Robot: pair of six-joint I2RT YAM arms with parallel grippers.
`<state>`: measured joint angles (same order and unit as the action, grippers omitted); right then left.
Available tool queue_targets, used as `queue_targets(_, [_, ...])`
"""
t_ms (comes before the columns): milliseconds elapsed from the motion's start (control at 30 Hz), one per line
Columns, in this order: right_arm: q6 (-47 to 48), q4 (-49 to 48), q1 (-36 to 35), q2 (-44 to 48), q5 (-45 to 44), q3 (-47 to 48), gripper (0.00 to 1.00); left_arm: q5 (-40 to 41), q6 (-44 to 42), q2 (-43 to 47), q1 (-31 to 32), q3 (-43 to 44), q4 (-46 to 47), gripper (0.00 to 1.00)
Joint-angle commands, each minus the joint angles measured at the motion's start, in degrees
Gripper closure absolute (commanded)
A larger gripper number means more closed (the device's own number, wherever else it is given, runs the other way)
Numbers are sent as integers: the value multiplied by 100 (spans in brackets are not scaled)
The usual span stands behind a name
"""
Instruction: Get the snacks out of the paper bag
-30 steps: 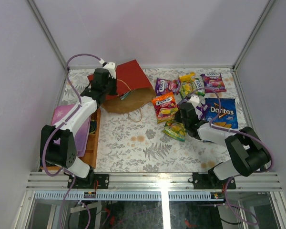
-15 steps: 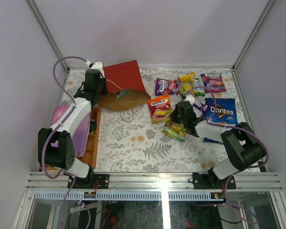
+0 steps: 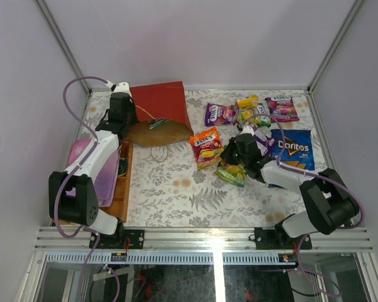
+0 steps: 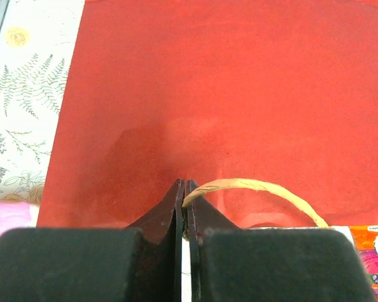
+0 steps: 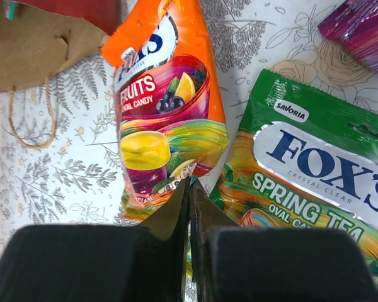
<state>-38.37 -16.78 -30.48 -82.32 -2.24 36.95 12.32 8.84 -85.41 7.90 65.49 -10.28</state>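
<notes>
From above I count eight snacks (image 3: 217, 113) out on the worktop (image 3: 176, 189). One teal bit (image 3: 156, 124) peeks from the mouth of the paper bag (image 3: 160, 100).

The blue bag (image 3: 293, 146) says "Doritos". Only up close can you read the orange packet (image 5: 164, 107): "FRUITS OVAL CANDY". The right hand (image 5: 189, 184) is pinched shut on its bottom edge. Just right of that hand, the green packet (image 5: 315, 170) says "FOX'S SPRING TEA".

The left hand (image 4: 184, 185) is pinched shut on the cord handle (image 4: 258, 185), with the red bag straight ahead of it.

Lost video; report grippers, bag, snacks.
Left gripper shut on tan cord handle of red paper bag. Right gripper shut on glossy orange candy packet. Teal item in bag mouth.
</notes>
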Motion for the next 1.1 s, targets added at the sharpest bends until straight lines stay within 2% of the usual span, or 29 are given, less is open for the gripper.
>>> queue_targets(0, [106,42,-55,-317,279,410,99,217,111,237,-69,-59,342,100])
queue_targets(33, [111,83,-67,-383,319,496,93,194,94,249,-67,-69,349,100])
queue_targets(67, [124,129,-98,-423,331,573,82,151,60,266,-78,-86,355,100])
queue_targets(200, [240,325,-308,-232,-162,739,16,-115,-25,319,-72,-139,472,100])
queue_targets(233, [301,332,-394,-92,-371,733,6,-126,-23,333,-75,-149,496,100])
queue_targets(267, [352,298,-476,47,-571,729,0,-133,-23,346,-77,-158,520,100])
queue_targets(433, [580,-84,-1023,548,-1569,802,1,-197,-15,293,-78,-154,561,100])
queue_targets(567, [659,-737,-1457,274,-1604,1050,3,-262,-9,264,-76,-119,541,100])
queue_targets(700, [199,-1775,-1747,-581,-1059,1420,8,-460,-12,222,-78,-75,459,98])
queue_targets(767, [-107,-2352,-1848,-1300,-830,1691,8,-569,-14,157,-78,1,353,97])
queue_targets(867, [-991,-3582,-1909,-2263,-627,1907,9,-662,-14,104,-78,92,245,97])
queue_targets(967, [-1631,-4759,-2100,-3067,-902,2087,10,-824,16,119,-74,124,203,97])
queue_targets(1067, [-1841,-5053,-2339,-3565,-1564,2467,12,-1054,59,147,-76,132,202,97])
